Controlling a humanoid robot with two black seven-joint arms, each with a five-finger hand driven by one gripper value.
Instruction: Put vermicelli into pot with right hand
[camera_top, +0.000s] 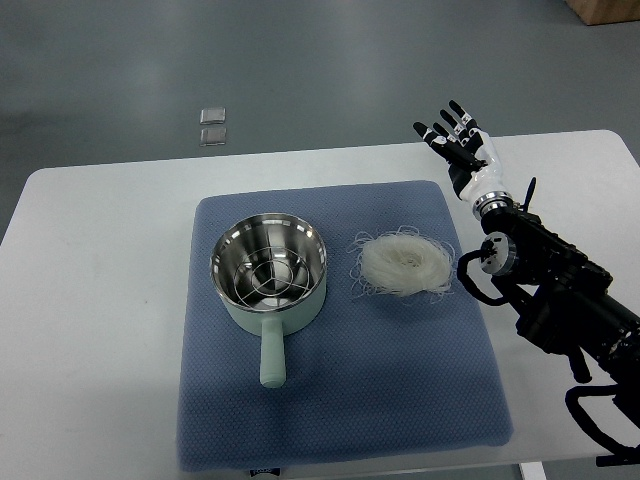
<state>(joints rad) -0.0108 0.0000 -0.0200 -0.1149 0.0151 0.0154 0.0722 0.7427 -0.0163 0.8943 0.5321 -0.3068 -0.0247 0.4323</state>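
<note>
On the blue quilted mat (400, 400) spread over the white desk (90, 300), a pale round nest of dry vermicelli (403, 264) lies just to the right of the mint-green pot with a steel bowl and stubby handle (269, 275), close by it but not touching. Up by the desk's far right edge, the black-and-white right robot hand (455, 135) hovers with fingers spread wide, holding nothing, so the task looks barely begun. Next, I'd say, it must come down over the nest and close gently round the loose strands.
</note>
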